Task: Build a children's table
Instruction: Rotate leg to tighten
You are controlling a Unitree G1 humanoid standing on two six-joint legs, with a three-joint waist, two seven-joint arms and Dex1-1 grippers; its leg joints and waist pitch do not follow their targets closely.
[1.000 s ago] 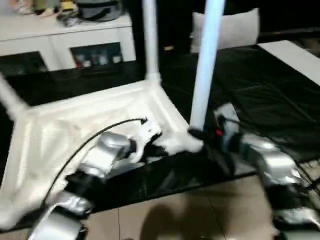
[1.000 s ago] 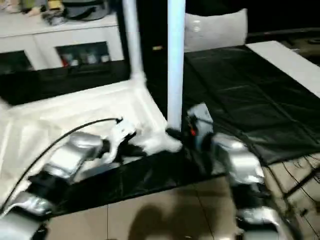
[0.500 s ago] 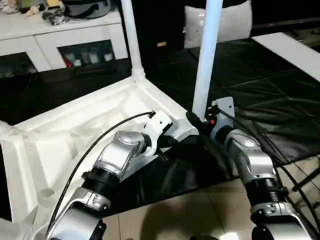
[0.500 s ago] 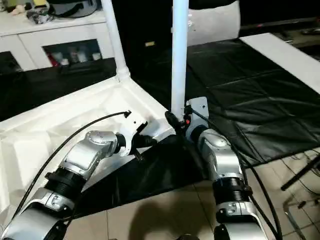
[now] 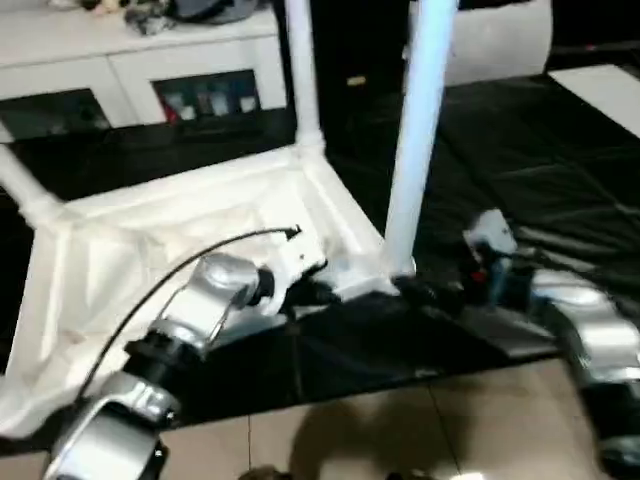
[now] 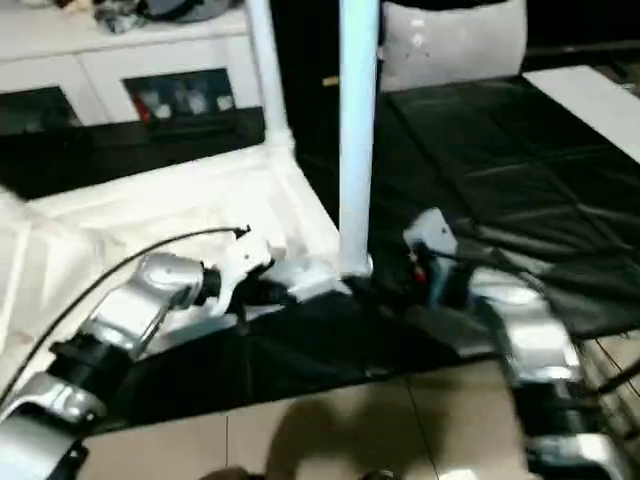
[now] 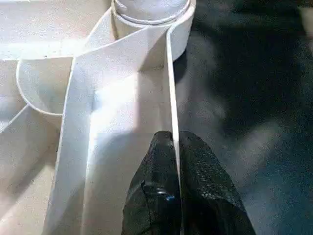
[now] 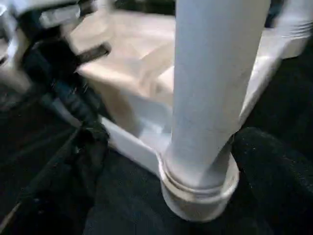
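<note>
The white table top [image 5: 170, 240] lies upside down on a black mat, ribbed underside up. Three white legs stand in its corner sockets: a far one [image 5: 300, 80], a near one [image 5: 418, 150] and one at the left [image 5: 22, 188]. My left gripper [image 7: 175, 139] is shut on the thin rim wall of the table top, a little way from the near leg's socket [image 7: 151, 19]. My right gripper [image 8: 181, 147] is open, with one black finger [image 8: 90, 147] well off the near leg's base [image 8: 200, 191] and the other finger [image 8: 274, 161] close beside it.
A white cabinet with glass doors [image 5: 150, 70] runs along the back left, and a grey cushion [image 5: 500, 40] leans at the back right. The black mat [image 5: 530, 160] stretches right to a white board [image 5: 600, 85]. Tiled floor [image 5: 350, 440] lies in front.
The camera has shifted. My right gripper has drawn back a little from the near leg's base. My left gripper stays clamped on the rim.
</note>
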